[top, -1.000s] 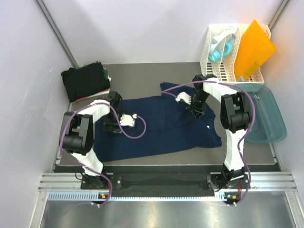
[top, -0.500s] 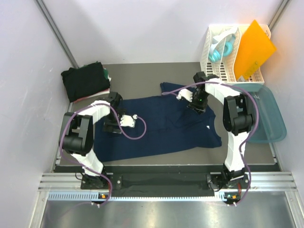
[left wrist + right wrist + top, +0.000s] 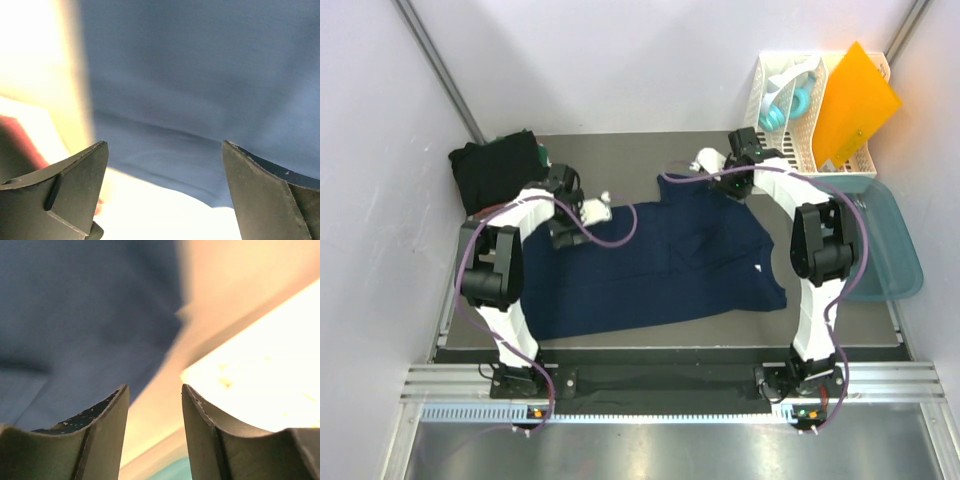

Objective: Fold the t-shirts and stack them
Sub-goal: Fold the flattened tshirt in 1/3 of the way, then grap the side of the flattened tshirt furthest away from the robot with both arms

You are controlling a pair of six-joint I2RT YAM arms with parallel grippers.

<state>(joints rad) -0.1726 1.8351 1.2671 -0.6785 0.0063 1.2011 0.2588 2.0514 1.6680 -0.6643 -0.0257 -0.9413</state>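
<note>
Navy cloth is what the coming move is turning on: the navy t-shirt (image 3: 650,270) is lying flat, its long axis running left to right. The left gripper (image 3: 596,208) is hanging over its far-left edge, jaws wide and empty; the right gripper (image 3: 708,160) is hanging at its far-right sleeve, jaws parted, gripping nothing. Folded dark t-shirts (image 3: 498,170) are sitting beyond its far-left corner.

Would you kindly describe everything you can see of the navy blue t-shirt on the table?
The navy blue t-shirt is soft, matt cloth, spread nearly flat on the grey table between the two arms. It has a few creases near its middle and a small white label toward its right side. One sleeve points toward the far edge. The left gripper and right gripper hang open over its far edge; neither holds it.
</note>
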